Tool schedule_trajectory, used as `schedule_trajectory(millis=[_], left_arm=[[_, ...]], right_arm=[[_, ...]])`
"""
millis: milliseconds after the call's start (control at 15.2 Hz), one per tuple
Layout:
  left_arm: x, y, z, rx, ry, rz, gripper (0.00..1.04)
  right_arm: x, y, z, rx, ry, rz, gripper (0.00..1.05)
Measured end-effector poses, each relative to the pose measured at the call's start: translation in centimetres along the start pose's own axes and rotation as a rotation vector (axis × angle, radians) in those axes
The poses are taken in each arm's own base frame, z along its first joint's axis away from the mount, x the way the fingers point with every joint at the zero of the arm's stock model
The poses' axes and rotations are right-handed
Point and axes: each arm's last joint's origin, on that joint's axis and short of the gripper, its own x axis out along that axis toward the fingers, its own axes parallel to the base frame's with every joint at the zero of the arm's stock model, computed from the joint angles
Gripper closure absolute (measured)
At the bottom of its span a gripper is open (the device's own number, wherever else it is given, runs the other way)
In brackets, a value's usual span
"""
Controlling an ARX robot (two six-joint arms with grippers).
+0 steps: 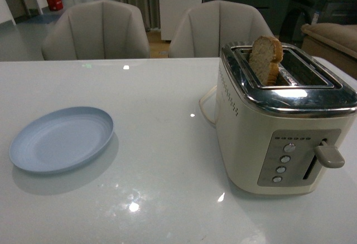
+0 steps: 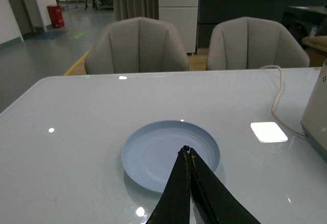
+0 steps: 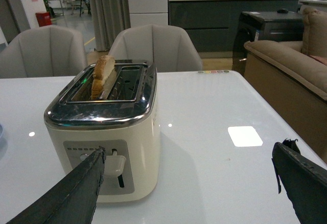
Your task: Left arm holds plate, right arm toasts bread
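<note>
The pale blue plate (image 1: 60, 138) lies empty on the white table at the left; in the left wrist view the plate (image 2: 153, 150) sits just beyond my left gripper (image 2: 187, 151), whose black jaws are shut with nothing between them, the tip over the plate's near part. The bread (image 1: 264, 58) stands upright in the left slot of the cream toaster (image 1: 279, 127), its rounded top sticking out. In the right wrist view the bread (image 3: 102, 74) and toaster (image 3: 104, 137) are ahead of my right gripper (image 3: 188, 152), which is open wide, one finger (image 3: 76, 188) close to the lever (image 3: 115, 163).
Two grey chairs (image 1: 96, 31) stand behind the table's far edge. The toaster's white cord (image 2: 277, 98) trails across the table. A sofa (image 3: 286, 70) sits off the table's right side. Neither arm shows in the front view.
</note>
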Motion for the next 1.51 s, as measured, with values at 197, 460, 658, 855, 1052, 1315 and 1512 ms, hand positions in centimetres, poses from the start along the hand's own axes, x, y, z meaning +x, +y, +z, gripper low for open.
schedule_trajectory(millis=[197, 460, 658, 855, 1052, 1315, 1512], left_arm=[[-0.7, 0.0, 0.3, 0.0, -0.017, 0.0, 1.03], [-1.6, 0.0, 0.3, 0.0, -0.016, 0.0, 1.03], [-2.0, 0.0, 0.3, 0.0, -0.018, 0.0, 1.03], [-2.3, 0.0, 0.3, 0.0, -0.02, 0.0, 1.03], [-3.3, 0.0, 0.2, 0.0, -0.017, 0.002, 1.03], [-3.3, 0.0, -0.1, 0.0, -0.004, 0.0, 1.03], [-3.3, 0.0, -0.1, 0.0, -0.004, 0.0, 1.0]], right_arm=[[0.0, 0.0, 0.0, 0.0, 0.0, 0.0, 0.06], [0.0, 0.0, 0.0, 0.0, 0.0, 0.0, 0.06], [0.0, 0.0, 0.0, 0.0, 0.0, 0.0, 0.06], [0.0, 0.0, 0.0, 0.0, 0.0, 0.0, 0.06], [0.0, 0.0, 0.0, 0.0, -0.001, 0.0, 0.06], [0.0, 0.0, 0.0, 0.0, 0.0, 0.0, 0.06], [0.0, 0.0, 0.0, 0.0, 0.0, 0.0, 0.06]])
